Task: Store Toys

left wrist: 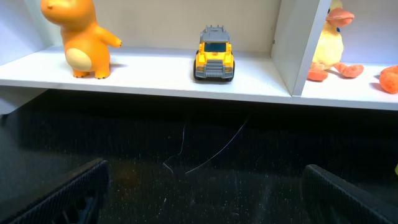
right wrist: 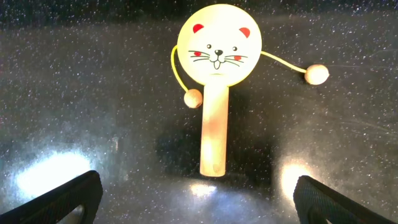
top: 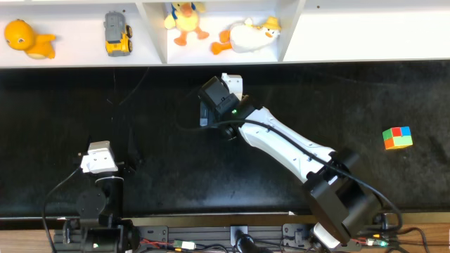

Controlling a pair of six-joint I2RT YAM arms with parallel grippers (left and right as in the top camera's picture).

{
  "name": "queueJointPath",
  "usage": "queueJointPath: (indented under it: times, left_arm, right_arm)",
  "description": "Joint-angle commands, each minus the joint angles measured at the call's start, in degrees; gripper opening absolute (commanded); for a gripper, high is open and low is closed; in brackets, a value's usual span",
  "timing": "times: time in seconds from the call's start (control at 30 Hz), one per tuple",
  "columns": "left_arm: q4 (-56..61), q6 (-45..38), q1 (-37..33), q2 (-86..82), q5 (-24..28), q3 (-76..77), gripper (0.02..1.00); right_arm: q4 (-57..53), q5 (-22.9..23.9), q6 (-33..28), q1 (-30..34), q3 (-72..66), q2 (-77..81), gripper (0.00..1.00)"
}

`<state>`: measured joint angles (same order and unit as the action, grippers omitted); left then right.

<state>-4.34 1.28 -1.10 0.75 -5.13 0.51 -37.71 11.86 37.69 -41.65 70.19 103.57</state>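
Wooden rattle (right wrist: 214,93) lies flat on black speckled table (right wrist: 74,81). From its cat-face head (right wrist: 215,45), the handle (right wrist: 213,134) runs to 6 o'clock. One corded bead (right wrist: 316,74) sits at 4 o'clock, the other at 7, just beside the handle. Right gripper (right wrist: 196,182) is spread wide, clear of the rattle.

Matte black desk (top: 365,91) w/ fine pale speckles, a few thin scratches. Along its far edge, a white open shelf unit (top: 351,35) split by upright white dividers (left wrist: 292,43), plain white back wall (left wrist: 161,18). Two soft bright glare patches (right wrist: 50,173) on the desk top. Brown strip (top: 14,226) along the near edge.
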Motion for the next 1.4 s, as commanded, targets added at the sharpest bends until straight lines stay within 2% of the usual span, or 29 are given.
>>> queueJointPath:
  times: [0.03,0.47,0.77,1.23,1.4]
  left_arm:
    - [-0.2,-1.1,0.2,-0.6,0.3,0.0,0.996]
    - [-0.2,-1.1,0.2,-0.6,0.3,0.0,0.998]
    - [-0.3,-1.1,0.2,-0.6,0.3,0.0,0.998]
    - [-0.3,-1.1,0.2,-0.6,0.3,0.0,0.998]
    - [-0.2,-1.1,0.2,-0.6,0.3,0.0,0.996]
  right_arm:
    - [0.3,0.9,0.0,1.4,2.0,0.2,0.996]
    - [-0.5,-0.3,-1.2,3.2,2.0,0.3,1.000]
    - [-0.6,-2.9,-3.0,3.2,2.0,2.6,1.000]
    - [-0.6,-4.0,-3.9,3.2,2.0,5.6,0.963]
    - [-0.6,-4.5,-3.9,3.2,2.0,6.5,0.822]
